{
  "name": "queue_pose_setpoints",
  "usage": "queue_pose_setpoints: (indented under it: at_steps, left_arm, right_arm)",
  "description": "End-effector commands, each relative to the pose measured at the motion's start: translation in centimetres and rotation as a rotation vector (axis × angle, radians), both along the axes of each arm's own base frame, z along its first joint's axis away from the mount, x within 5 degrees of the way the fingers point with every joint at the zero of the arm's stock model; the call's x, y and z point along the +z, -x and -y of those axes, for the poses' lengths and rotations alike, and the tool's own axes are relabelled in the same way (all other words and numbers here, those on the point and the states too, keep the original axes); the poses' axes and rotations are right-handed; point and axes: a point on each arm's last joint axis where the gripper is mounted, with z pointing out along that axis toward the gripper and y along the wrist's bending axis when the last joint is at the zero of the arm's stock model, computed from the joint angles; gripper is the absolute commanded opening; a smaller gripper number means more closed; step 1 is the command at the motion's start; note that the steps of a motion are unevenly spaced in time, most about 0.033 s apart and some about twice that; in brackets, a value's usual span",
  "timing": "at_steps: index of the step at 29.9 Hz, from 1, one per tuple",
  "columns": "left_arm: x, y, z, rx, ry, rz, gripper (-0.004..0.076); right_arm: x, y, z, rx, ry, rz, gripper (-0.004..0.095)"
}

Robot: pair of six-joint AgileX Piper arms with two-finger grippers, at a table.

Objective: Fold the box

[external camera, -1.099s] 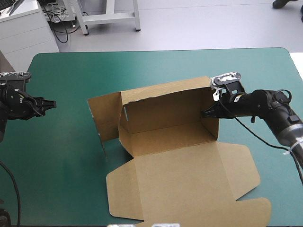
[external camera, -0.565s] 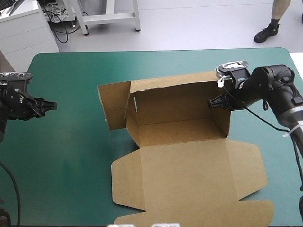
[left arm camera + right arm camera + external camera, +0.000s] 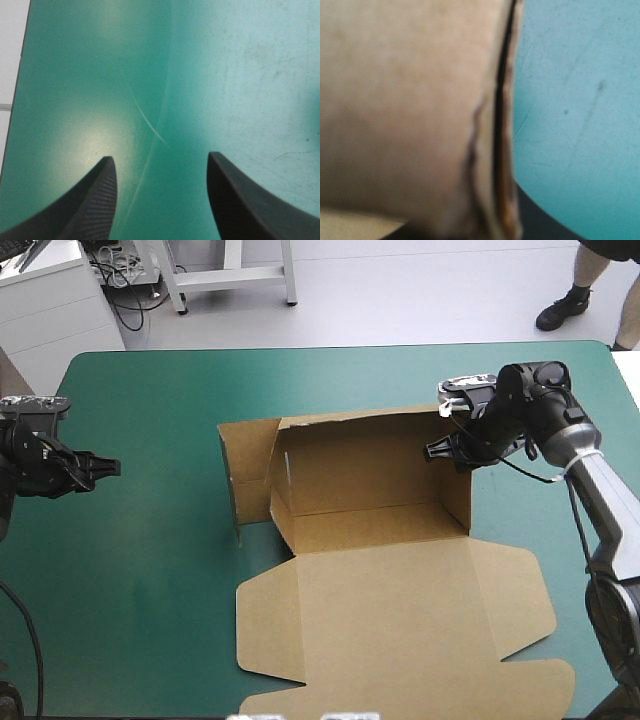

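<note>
The table's teal-green cover (image 3: 140,570) fills most of the high view, its far corners rounded near the top. At the left edge of that frame a sliver of brown board (image 3: 6,368) pokes in (only its tip shows). In the left wrist view a thin pale scratch (image 3: 147,120) crosses the cover at centre, beside a soft patch of glare (image 3: 97,140).

Looks like you're in a robotics lab or workshop: a tabletop (image 3: 150,570) under a teal-green cover, and beyond your left claw (image 3: 114,468), off the far edge, a white drawer cabinet (image 3: 50,300), loose cables (image 3: 118,270) on the pale grey floor (image 3: 420,290), and a bare metal stand (image 3: 230,278).
</note>
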Motion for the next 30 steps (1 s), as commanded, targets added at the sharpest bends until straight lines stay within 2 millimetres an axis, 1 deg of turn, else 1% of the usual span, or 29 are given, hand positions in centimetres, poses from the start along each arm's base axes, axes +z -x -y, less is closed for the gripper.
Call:
queue_pose_setpoints:
  at_steps: [1,5,8,10,15,19,23,26,27,30]
  left_arm:
    - [1.8,0.5,0.1,-0.001,-0.01,0.095,0.0383]
    - [1.8,0.5,0.1,-0.001,-0.01,0.095,0.0372]
    - [1.8,0.5,0.1,-0.004,-0.011,0.094,0.0365]
    - [1.8,0.5,0.1,-0.004,-0.011,0.094,0.0365]
    - [1.8,0.4,0.1,-0.004,-0.011,0.094,0.0365]
    - [1.8,0.4,0.1,-0.004,-0.011,0.094,0.0365]
    - [1.8,0.4,0.1,-0.004,-0.011,0.094,0.0365]
    - [1.8,0.4,0.1,-0.004,-0.011,0.095,0.0365]
    - [1.8,0.4,0.1,-0.004,-0.011,0.095,0.0365]
    - [1.9,0.4,0.1,-0.004,-0.012,0.099,0.0365]
  right_arm:
    - [-0.1,-1.1,-0.3,0.03,0.001,-0.006,0.0029]
    - [-0.3,-2.9,-0.7,0.03,-0.002,0.057,0.0191]
    - [0.3,-4.1,-0.8,0.022,-0.016,0.151,0.0335]
    - [0.7,-4.7,-0.9,0.018,-0.026,0.214,0.0404]
    - [1.8,-5.4,-1.0,0.032,-0.027,0.317,0.0532]
    - [3.5,-5.3,-1.0,0.035,-0.033,0.348,0.0648]
    - [5.5,-4.8,-0.9,0.043,-0.031,0.336,0.0704]
    - [6.9,-4.1,-0.8,0.052,-0.023,0.305,0.0708]
    - [7.2,-3.8,-0.7,0.051,-0.019,0.283,0.0708]
    - [7.9,-3.4,-0.6,0.028,-0.022,0.293,0.0708]
